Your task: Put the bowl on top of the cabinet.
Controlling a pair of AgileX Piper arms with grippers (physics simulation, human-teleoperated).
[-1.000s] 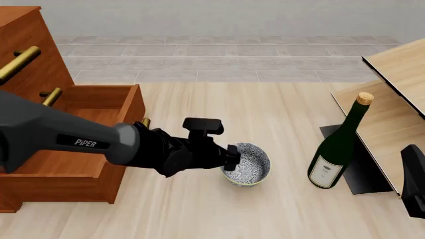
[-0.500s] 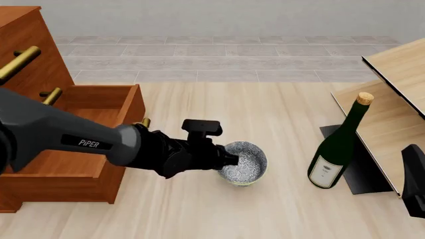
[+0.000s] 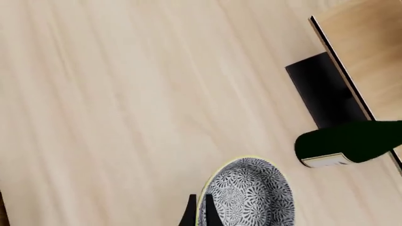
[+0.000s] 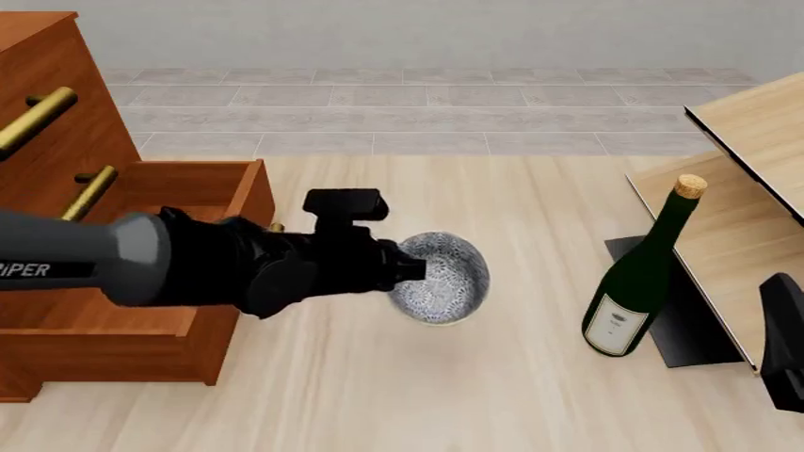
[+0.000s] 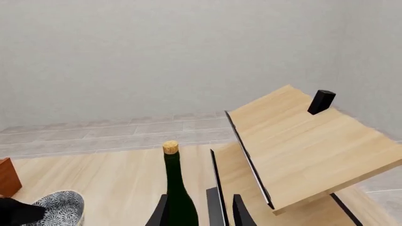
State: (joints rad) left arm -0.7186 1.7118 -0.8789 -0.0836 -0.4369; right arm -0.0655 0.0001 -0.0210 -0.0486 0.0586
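Observation:
The blue-grey speckled bowl (image 4: 442,275) hangs tilted above the table, its opening turned toward the front camera. My left gripper (image 4: 410,269) is shut on its left rim; in the left wrist view the two fingers (image 3: 190,217) pinch the rim of the bowl (image 3: 251,195). The reddish-brown cabinet (image 4: 51,94) stands at the far left with a drawer (image 4: 188,193) pulled open, just left of the gripper. My right gripper (image 5: 199,214) is open and holds nothing, low at the right edge, apart from the bowl (image 5: 60,205).
A dark green wine bottle (image 4: 635,282) with a cork stands upright right of the bowl, ahead of the right gripper's fingers (image 5: 161,212). A pale wood rack (image 4: 754,122) on a black base (image 4: 684,311) fills the right side. Brass handles (image 4: 32,118) stick out from the cabinet.
The left gripper has closed on the bowl's rim and lifted it off the table, carrying it up and left toward the cabinet while tilting it. The right arm has not moved.

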